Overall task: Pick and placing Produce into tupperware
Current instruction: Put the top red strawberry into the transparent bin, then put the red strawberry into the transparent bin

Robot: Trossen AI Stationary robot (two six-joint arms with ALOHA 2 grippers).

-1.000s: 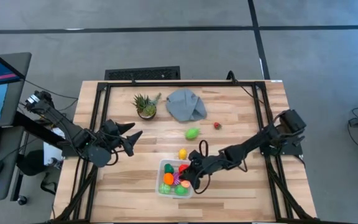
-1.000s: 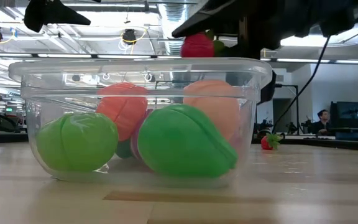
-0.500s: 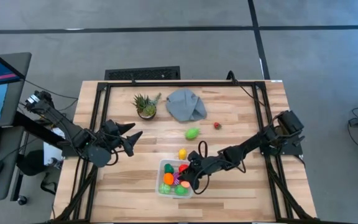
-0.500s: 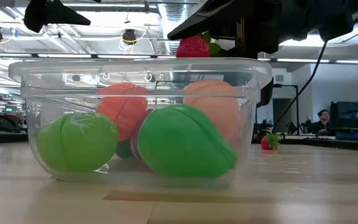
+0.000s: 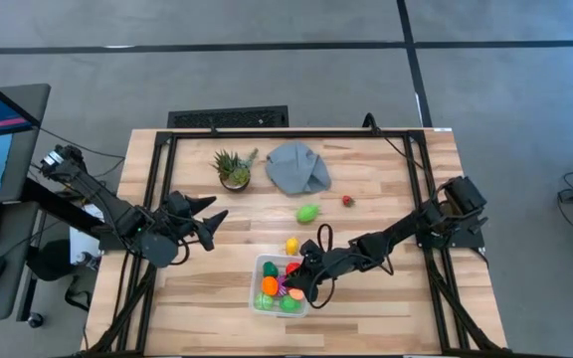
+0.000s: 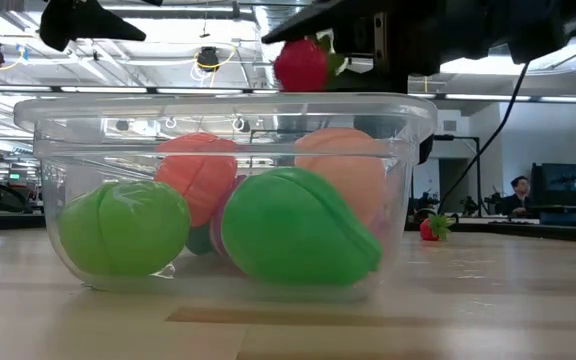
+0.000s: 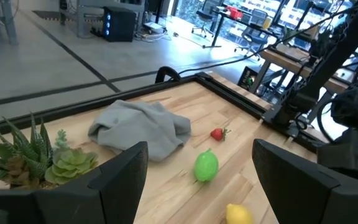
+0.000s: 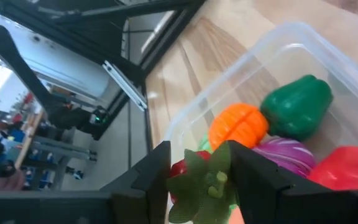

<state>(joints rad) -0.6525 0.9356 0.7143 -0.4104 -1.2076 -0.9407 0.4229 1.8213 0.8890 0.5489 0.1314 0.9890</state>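
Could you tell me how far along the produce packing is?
Several toy fruits and vegetables already lie in the clear plastic container. The right gripper holds a red toy strawberry above its rim. A green fruit, a yellow one and a small red strawberry remain on the wooden table.

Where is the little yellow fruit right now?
In the high view the yellow fruit lies on the table just behind the tupperware, nearer the front than the green fruit, between the two arms.
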